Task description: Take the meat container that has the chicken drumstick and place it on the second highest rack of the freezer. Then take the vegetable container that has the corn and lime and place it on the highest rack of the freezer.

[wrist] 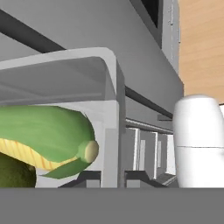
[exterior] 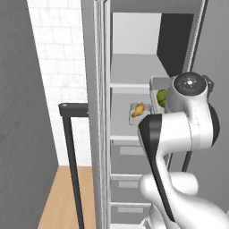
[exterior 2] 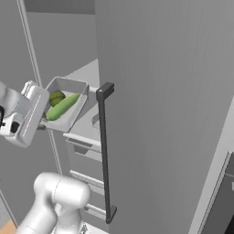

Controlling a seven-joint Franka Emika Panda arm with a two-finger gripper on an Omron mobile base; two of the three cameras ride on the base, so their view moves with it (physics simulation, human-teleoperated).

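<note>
With the shallow grey meat tray holding the golden drumstick (exterior: 139,109) already on the freezer's second-highest shelf, my claw (wrist: 109,177) is clamped on the grey corn-and-lime tray (exterior 2: 66,106), which I judge must next rise onto the light-grey top shelf (exterior: 134,70).

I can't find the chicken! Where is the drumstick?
In the left base view, the chicken drumstick lies in its container on the second highest rack, left of the arm.

White tiled wall (exterior: 56,53) left of the open cabinet; wooden floor (exterior: 60,197) below it. Dark grey panel (exterior: 20,112) fills the near left. Dark appliance edge (exterior 2: 224,201) at lower right.
</note>
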